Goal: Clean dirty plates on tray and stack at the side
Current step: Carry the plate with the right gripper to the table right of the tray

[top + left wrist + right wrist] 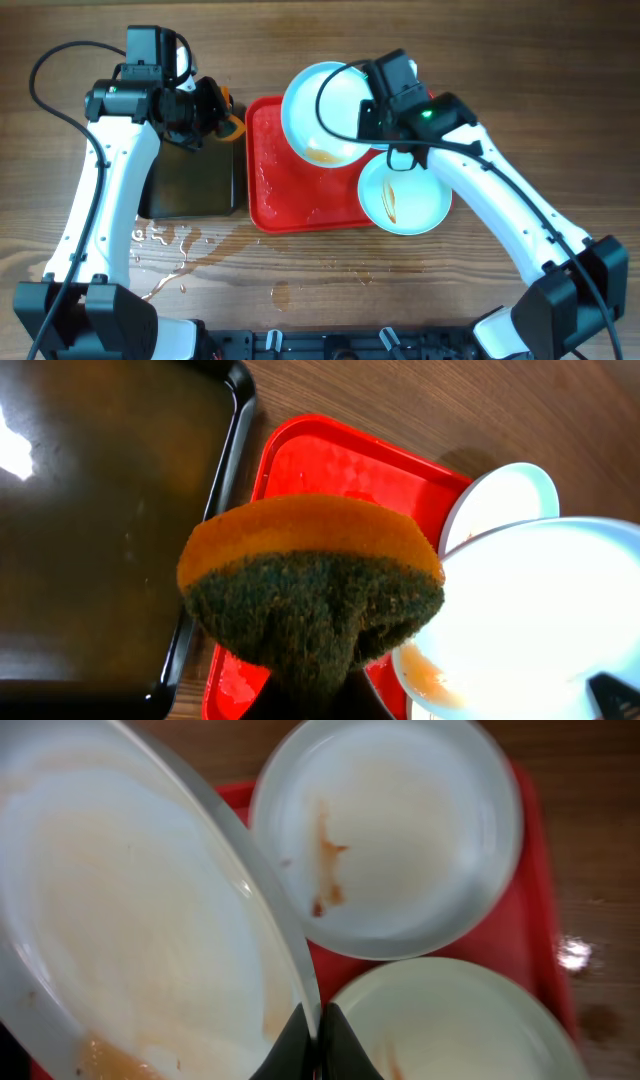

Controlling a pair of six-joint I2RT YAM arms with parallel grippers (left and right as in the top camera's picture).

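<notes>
My right gripper is shut on the rim of a pale plate and holds it tilted above the red tray. The plate has an orange-brown smear at its low edge. A second plate with a brown smear lies at the tray's right side. A third plate lies below the gripper and is hidden by the arm in the overhead view. My left gripper is shut on an orange and dark green sponge, just left of the held plate.
A black tray lies left of the red tray, under my left arm. Water drops and puddles lie on the wooden table in front of the black tray.
</notes>
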